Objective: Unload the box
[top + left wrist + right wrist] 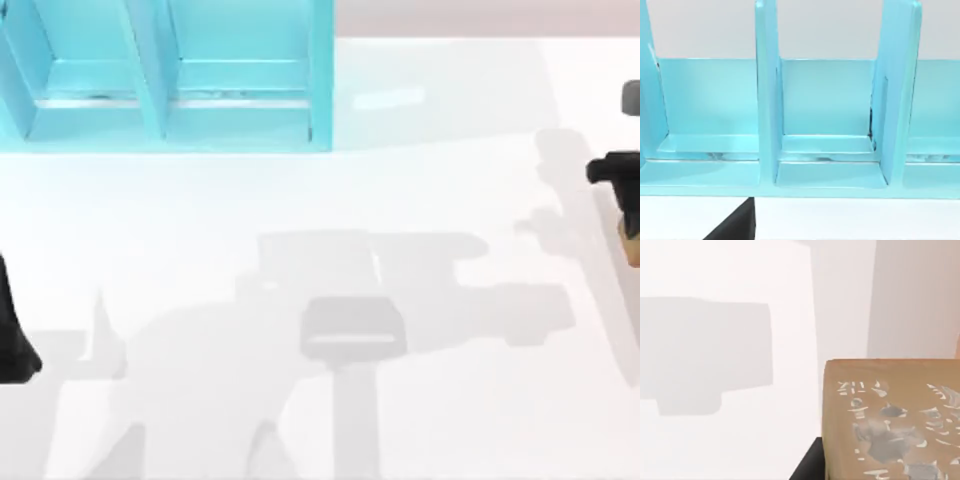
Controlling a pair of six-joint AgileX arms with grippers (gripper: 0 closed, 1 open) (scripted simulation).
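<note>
The box point(320, 70) is a light-blue open rack with upright dividers at the table's far left. In the left wrist view its compartments point(830, 110) face me and hold nothing. At the table's right edge, my right gripper point(622, 195) is shut on a tan block point(632, 245). The right wrist view shows this tan block point(890, 415) up close, with a white and grey printed pattern, and one black finger point(807, 467) against its side. My left gripper point(12, 335) is at the left edge of the table, well in front of the box.
The white table point(330, 200) stretches between the two arms, crossed by grey shadows of the arms. A pale wall runs behind the box.
</note>
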